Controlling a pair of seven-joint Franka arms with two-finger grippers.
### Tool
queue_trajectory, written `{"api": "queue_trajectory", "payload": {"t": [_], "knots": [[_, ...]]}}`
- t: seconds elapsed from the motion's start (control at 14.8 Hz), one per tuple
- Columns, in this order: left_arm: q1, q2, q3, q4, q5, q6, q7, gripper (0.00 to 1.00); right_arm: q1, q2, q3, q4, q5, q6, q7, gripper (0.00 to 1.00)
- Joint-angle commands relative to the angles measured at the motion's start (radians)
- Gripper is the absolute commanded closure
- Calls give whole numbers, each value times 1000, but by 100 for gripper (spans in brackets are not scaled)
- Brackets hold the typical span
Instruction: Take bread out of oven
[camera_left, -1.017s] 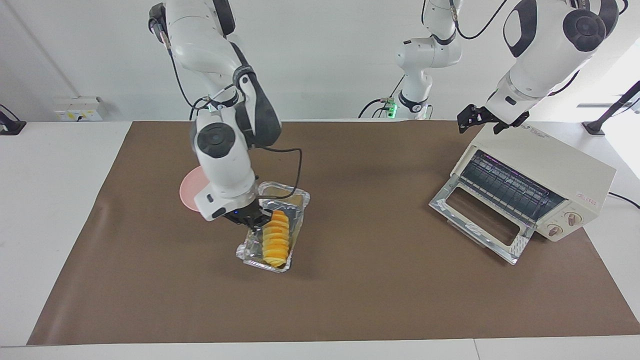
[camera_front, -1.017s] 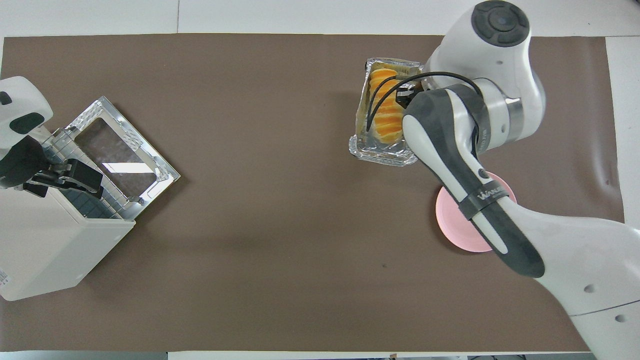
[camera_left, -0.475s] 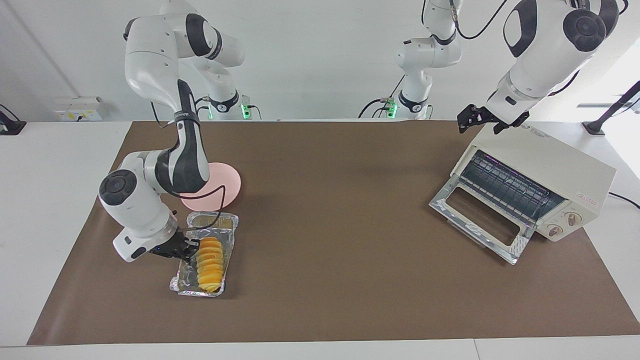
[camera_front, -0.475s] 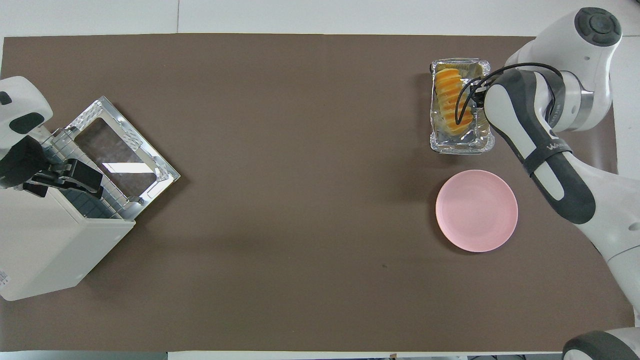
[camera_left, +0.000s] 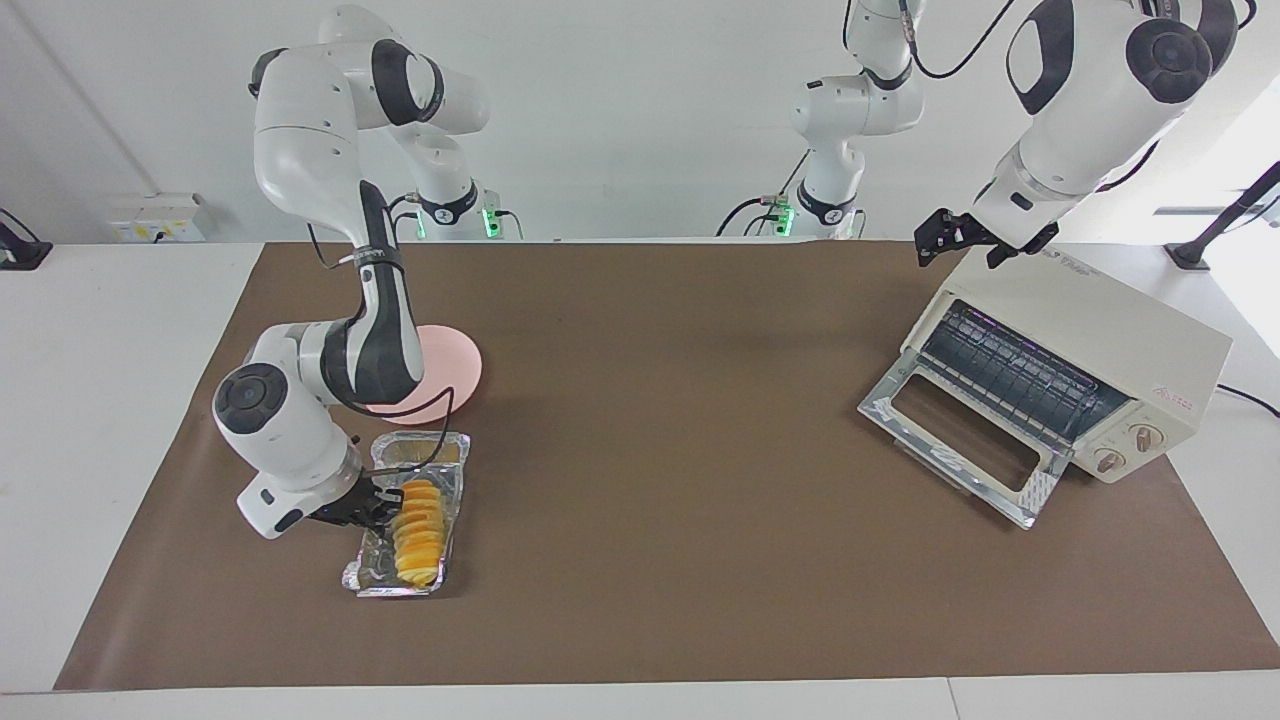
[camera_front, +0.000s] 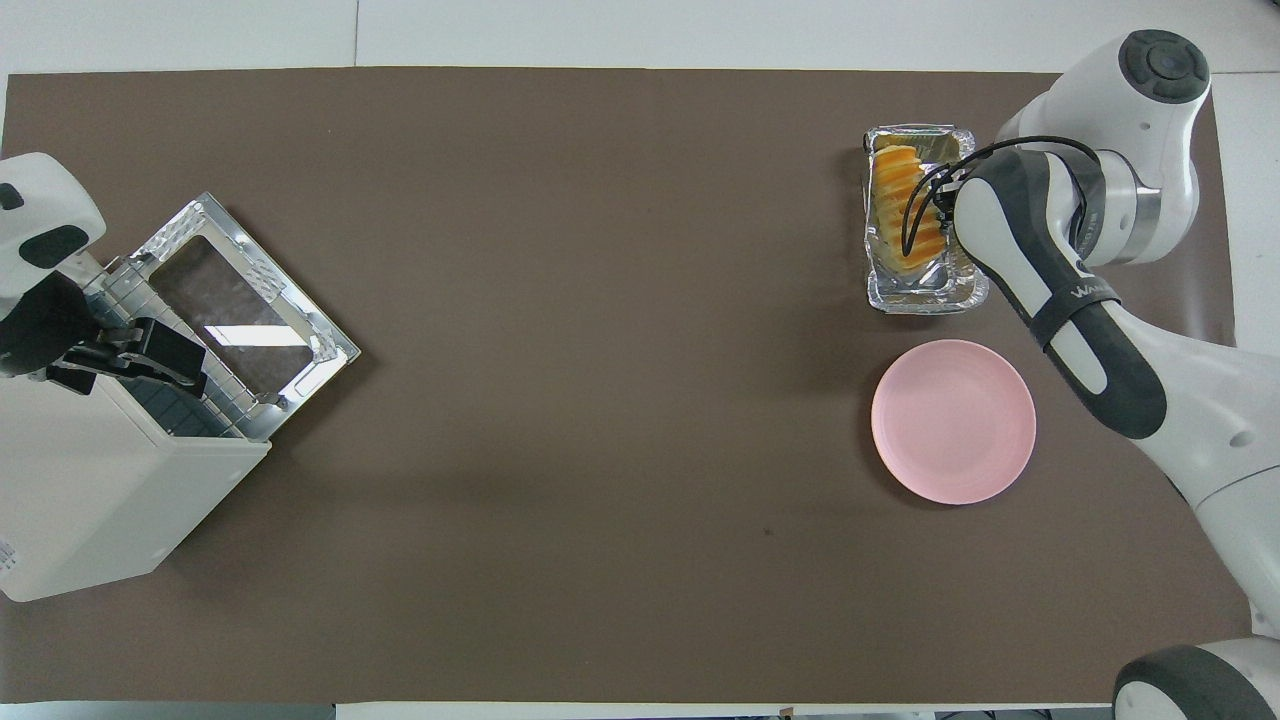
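since 1 s ago right gripper (camera_left: 375, 500) carried foil tray (camera_left: 372, 580) w/ bread (camera_left: 418, 532) to right arm's end, farther than pink plate (camera_front: 952, 420); can't tell grip. left gripper (camera_left: 960, 238) open over oven (camera_left: 1090, 330), waiting.

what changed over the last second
The right end effector carried the foil tray with the bread toward the right arm's end of the table, setting it beside the pink plate, farther from the robots. The left end effector, over the open oven, stayed put.
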Motion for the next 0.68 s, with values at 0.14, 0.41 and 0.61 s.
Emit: {"api": "queue_trajectory", "payload": {"t": [0.14, 0.41, 0.61], "knots": [[16, -25, -12, -25, 9, 8, 1, 0, 14, -86, 9, 5, -10, -145, -14, 0], [16, -25, -12, -25, 9, 7, 1, 0, 72, -83, 4, 2, -56, -110, 47, 0], [16, -25, -12, -24, 9, 8, 1, 0, 80, -74, 6, -35, -99, -20, 71, 0]]}}
